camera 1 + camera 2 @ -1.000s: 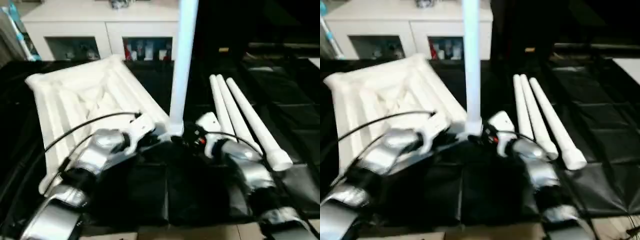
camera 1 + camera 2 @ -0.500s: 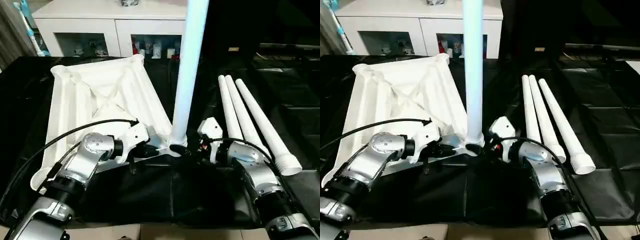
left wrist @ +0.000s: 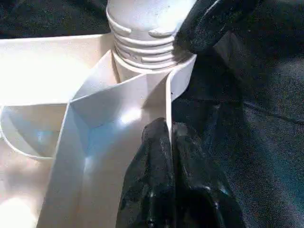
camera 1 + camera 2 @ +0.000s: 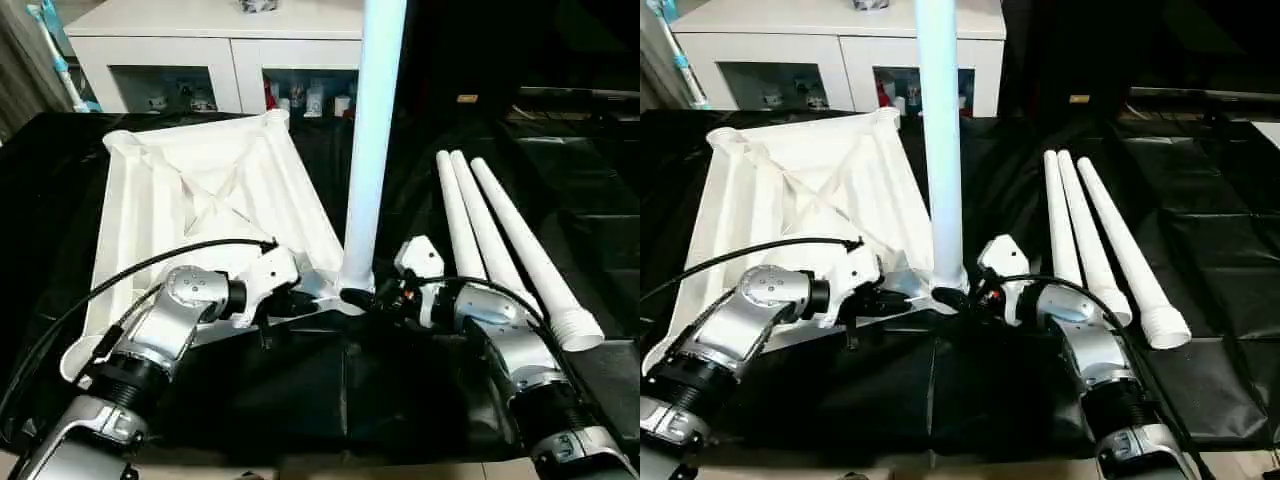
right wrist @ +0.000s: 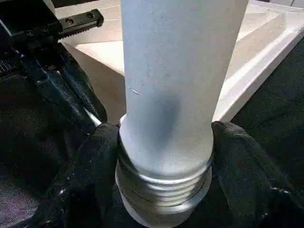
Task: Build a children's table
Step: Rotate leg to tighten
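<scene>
Leg (image 5: 183, 85) upright between right end effector (image 5: 164, 156) fingers, at tabletop (image 4: 200, 190) corner.

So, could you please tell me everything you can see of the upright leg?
The upright leg is a long white plastic-looking tube, standing nearly vertical, its top out of view. Its ridged, threaded base sits at the near corner socket of the upside-down tabletop. The right gripper has a black finger on each side of the base. The left gripper is shut on the tabletop's thin rim beside the socket. Three more legs lie flat to its right.
</scene>
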Robot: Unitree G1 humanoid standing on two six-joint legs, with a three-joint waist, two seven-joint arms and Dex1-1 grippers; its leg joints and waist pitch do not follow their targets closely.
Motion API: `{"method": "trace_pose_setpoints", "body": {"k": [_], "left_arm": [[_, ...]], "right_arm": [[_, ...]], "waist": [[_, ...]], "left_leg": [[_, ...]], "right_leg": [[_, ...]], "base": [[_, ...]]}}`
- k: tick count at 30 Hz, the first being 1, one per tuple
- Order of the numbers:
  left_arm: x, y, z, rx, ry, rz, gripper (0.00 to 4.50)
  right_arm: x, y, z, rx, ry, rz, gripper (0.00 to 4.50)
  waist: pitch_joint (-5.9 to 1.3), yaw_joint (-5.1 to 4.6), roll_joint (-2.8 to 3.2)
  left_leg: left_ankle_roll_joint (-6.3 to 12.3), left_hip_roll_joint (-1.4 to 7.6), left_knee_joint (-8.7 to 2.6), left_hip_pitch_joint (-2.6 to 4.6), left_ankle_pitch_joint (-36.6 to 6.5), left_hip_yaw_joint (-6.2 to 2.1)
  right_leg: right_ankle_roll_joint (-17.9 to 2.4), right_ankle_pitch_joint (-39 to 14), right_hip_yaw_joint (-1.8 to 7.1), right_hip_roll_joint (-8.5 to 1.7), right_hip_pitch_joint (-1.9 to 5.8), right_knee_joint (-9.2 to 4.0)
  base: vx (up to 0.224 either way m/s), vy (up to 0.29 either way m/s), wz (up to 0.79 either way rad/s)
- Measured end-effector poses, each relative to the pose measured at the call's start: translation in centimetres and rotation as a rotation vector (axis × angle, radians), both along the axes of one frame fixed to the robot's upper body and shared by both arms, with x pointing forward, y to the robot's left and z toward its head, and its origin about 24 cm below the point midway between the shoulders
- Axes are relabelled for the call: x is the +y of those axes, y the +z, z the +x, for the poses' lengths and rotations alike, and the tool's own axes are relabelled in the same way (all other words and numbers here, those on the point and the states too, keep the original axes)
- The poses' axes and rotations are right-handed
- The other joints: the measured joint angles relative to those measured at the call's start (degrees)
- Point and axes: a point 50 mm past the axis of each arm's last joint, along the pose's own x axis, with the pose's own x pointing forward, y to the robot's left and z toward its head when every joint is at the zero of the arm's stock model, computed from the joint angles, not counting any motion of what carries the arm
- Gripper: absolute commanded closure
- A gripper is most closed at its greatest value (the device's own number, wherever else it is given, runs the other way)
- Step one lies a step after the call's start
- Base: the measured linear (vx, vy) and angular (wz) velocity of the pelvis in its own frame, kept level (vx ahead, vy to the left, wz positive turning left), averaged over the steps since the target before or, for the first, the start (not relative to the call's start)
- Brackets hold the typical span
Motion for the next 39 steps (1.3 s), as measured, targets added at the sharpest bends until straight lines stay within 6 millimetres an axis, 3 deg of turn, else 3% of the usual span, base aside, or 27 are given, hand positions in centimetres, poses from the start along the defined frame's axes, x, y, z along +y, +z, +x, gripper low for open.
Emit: {"method": "trace_pose_setpoints", "body": {"k": [3, 8, 13, 19, 24, 25, 28, 31, 39], "left_arm": [[-0.2, -0.2, 0.1, 0.014, 0.020, -0.001, 4.50], [-1.2, -0.4, 1.2, 0.014, 0.124, -0.007, 4.50], [-4.2, -0.8, 3.2, 0.006, 0.307, -0.009, 4.50], [-6.0, -0.8, 3.9, -0.001, 0.380, -0.009, 4.50], [-6.1, -0.7, 4.1, -0.030, 0.358, -0.004, 4.50], [-6.1, -0.6, 4.1, -0.044, 0.345, 0.000, 4.50], [-5.4, -0.7, 4.1, -0.053, 0.340, 0.009, 4.50], [-4.7, -0.8, 3.8, -0.063, 0.321, 0.004, 4.50], [-2.1, -0.9, 2.1, -0.076, 0.186, -0.019, 4.50]], "right_arm": [[0.4, -0.2, 0.1, -0.004, -0.028, 0.001, 1.83], [1.5, -0.8, 1.2, -0.005, -0.198, 0.012, 1.84], [3.1, -0.8, 3.4, 0.053, -0.478, 0.013, 1.84], [3.7, -0.6, 4.4, 0.058, -0.615, 0.003, 1.84], [3.6, -0.6, 4.5, 0.045, -0.610, 0.009, 1.84], [3.5, -0.6, 4.4, 0.048, -0.609, 0.023, 1.14], [3.4, -0.7, 4.1, 0.068, -0.578, 0.069, 1.08], [3.0, -0.8, 3.7, 0.069, -0.525, 0.087, 0.72], [1.4, -0.7, 2.1, 0.048, -0.276, 0.058, 0.69]], "waist": [[-0.01, -0.12, 0.01], [-0.02, -1.44, 0.02], [-0.01, -1.95, 0.01], [-0.07, -1.72, 0.00], [-0.14, -1.41, 0.12], [-0.13, -1.40, 0.13], [-0.15, -1.51, 0.20], [-0.14, -1.94, 0.27], [-0.06, -2.07, 0.41]], "left_leg": [[-0.01, 0.01, 0.06, 0.07, 0.0, 0.00], [-0.16, 0.06, 0.45, 0.33, 0.0, -0.04], [-0.16, 0.04, 0.50, 0.88, 0.0, -0.04], [-0.15, 0.03, 0.45, 0.84, 0.0, -0.04], [-0.16, 0.05, 0.27, 0.79, 0.0, -0.04], [-0.16, 0.06, 0.22, 0.78, 0.0, -0.04], [-0.17, 0.08, 0.13, 0.80, 0.0, -0.04], [-0.17, 0.09, 0.08, 0.80, 0.0, -0.04], [-0.17, 0.12, -0.13, 0.71, 0.0, -0.04]], "right_leg": [[0.0, 0.0, 0.00, 0.00, 0.05, 0.07], [-0.2, 0.1, 0.01, 0.00, 0.30, 0.36], [0.0, 0.0, 0.00, -0.02, 0.78, 0.20], [-0.1, 0.1, 0.00, -0.02, 0.87, 0.00], [-0.3, 0.2, -0.08, -0.02, 0.82, -0.06], [-0.3, 0.2, -0.10, -0.02, 0.81, -0.06], [-0.2, 0.2, -0.13, -0.02, 0.80, -0.08], [-0.2, 0.2, -0.13, -0.01, 0.77, -0.08], [-0.1, 0.1, -0.19, 0.01, 0.63, -0.10]], "base": [[0.000, 0.000, 0.00], [0.000, 0.000, 0.00], [0.000, 0.000, 0.00], [0.000, 0.000, 0.00], [0.000, 0.000, 0.00], [0.000, 0.000, 0.00], [0.000, 0.000, 0.00], [0.000, 0.000, 0.00], [0.000, 0.000, 0.00]]}}
